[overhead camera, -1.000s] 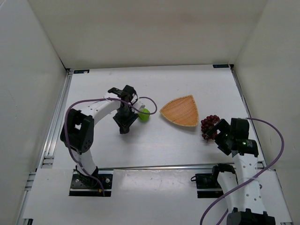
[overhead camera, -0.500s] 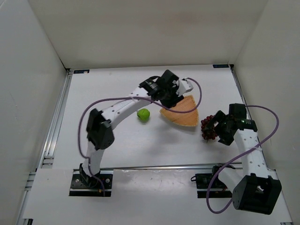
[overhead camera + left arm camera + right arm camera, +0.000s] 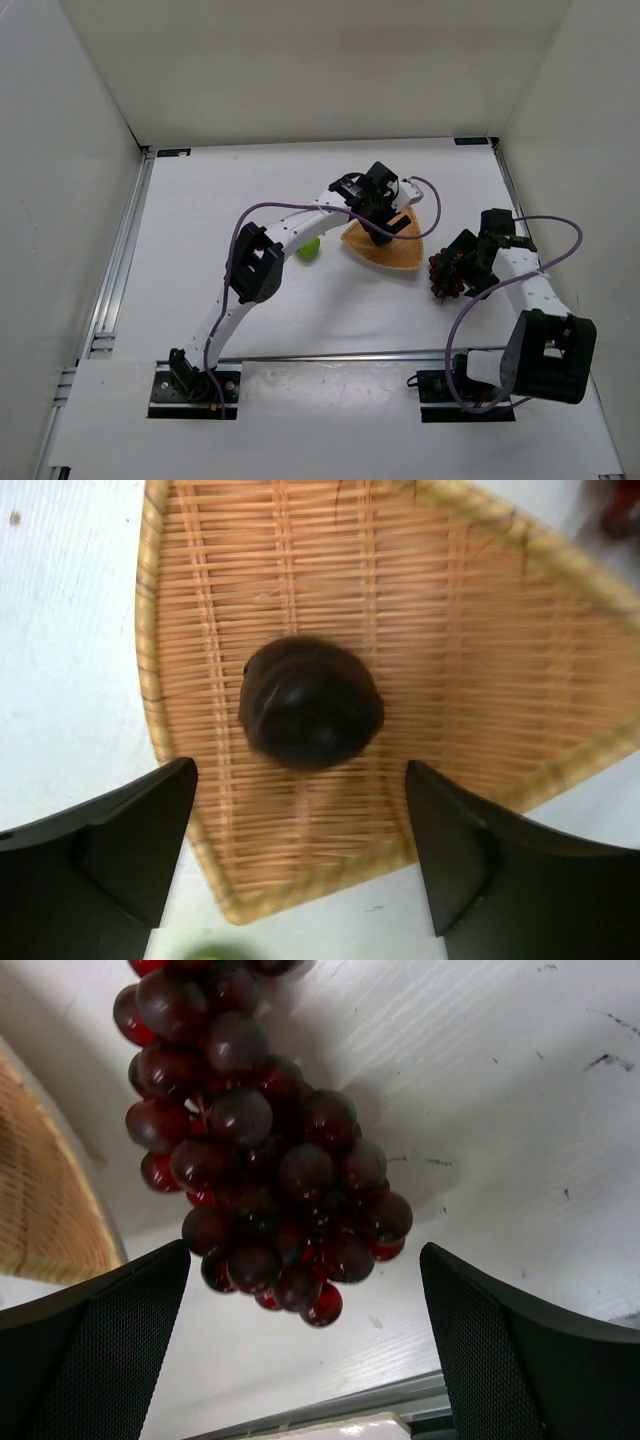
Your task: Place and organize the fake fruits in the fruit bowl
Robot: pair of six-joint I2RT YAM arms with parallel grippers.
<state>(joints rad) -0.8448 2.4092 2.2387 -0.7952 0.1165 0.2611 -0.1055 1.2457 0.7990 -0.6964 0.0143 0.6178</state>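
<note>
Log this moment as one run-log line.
left end effector: open above fruit bowl | dark purple fruit: in bowl | right end effector: open over grapes on table | green fruit: on table

My left gripper (image 3: pixel 386 228) has just let the dark purple fruit go from its jaws. They now hang spread over the fruit bowl (image 3: pixel 480 630), the dark purple fruit (image 3: pixel 310 702) lying in it between them. My right gripper (image 3: pixel 305 1260) reaches further out, and the grapes (image 3: pixel 265 1160) now sit between its spread jaws.
</note>
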